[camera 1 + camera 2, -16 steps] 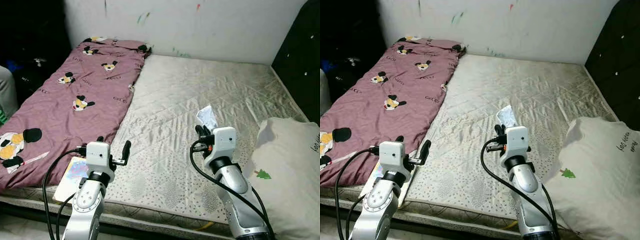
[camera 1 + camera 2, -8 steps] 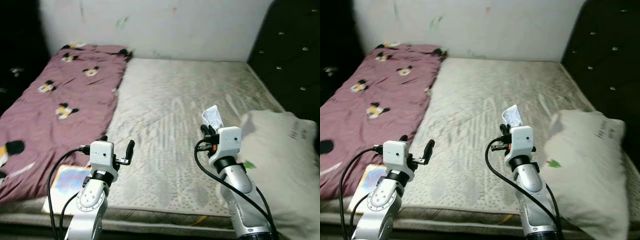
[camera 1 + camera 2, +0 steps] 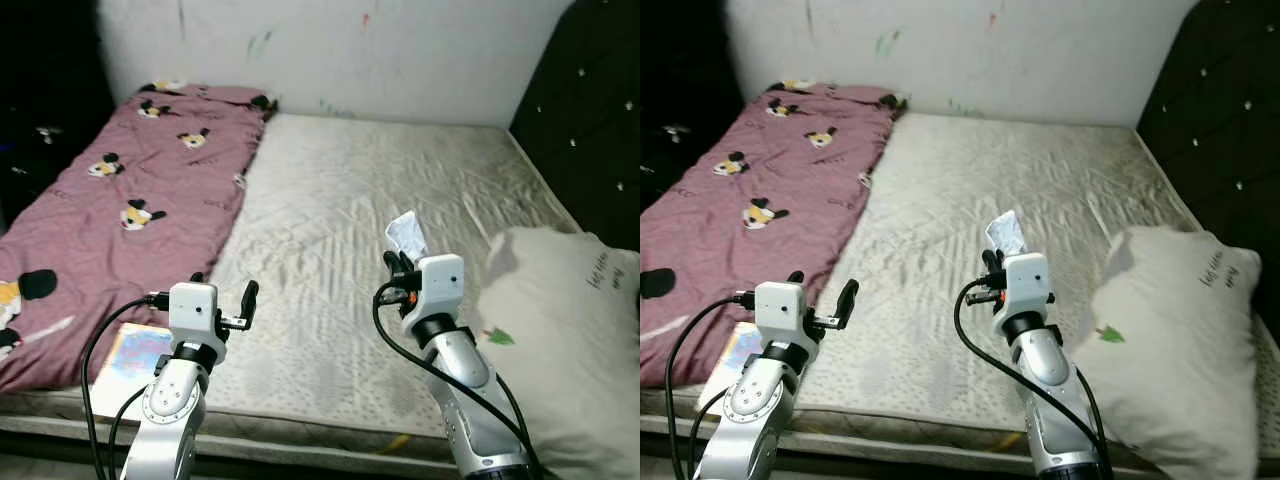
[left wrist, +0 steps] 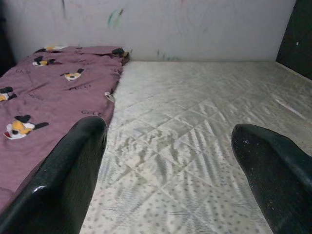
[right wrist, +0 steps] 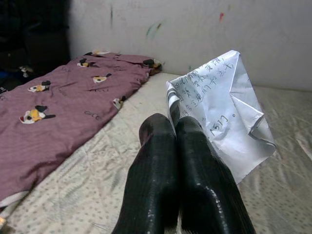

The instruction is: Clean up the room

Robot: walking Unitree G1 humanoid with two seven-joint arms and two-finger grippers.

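Carrying litter off the bed: right gripper fingers clenched on a crumpled paper held above the mattress; left gripper fingers spread, empty. Next move, judged: finding a bin for disposal.

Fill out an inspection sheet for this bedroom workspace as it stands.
Surface: bare quilted mattress, wrinkled.
Job's things: crumpled paper sheet with handwriting, pinched in the right gripper above the mattress.
Clutter: maroon cartoon-print blanket along the mattress's left side; colourful picture book at the near left corner; white pillow with a small tree print on the right.
Grippers: left gripper hovers over the mattress, fingers apart, holding nothing; right fingers closed on the paper.
Cables: black cables loop beside both forearms.
Surroundings: white wall with paint marks; dark tufted headboard on the right.
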